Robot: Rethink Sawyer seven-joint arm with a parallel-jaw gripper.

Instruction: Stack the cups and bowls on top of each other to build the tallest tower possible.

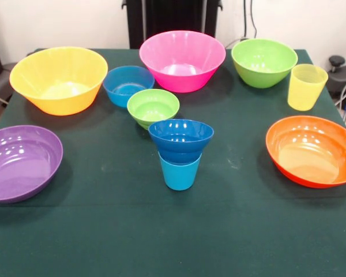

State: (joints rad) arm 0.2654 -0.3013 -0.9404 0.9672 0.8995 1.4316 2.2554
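Tower point(180, 151) stood near the table's point(161, 242) middle: a dark blue bowl point(181, 138) seated in the light blue cup point(179, 172). Just behind sat the lime bowl point(153, 106) and light blue bowl point(127, 84). The yellow cup point(306, 86) stood apart, right. Larger bowls ringed them. The gripper was out of sight; its state could not be told.

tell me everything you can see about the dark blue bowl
The dark blue bowl is a small, glossy bowl that looks like plastic, round with a smooth rim and bright highlights inside. It appears empty. It sits upright and level in the mouth of the light blue cup, its base dipping into the cup and its rim wider than the cup's. It touches nothing else; the small green bowl stands just behind it on the green table.
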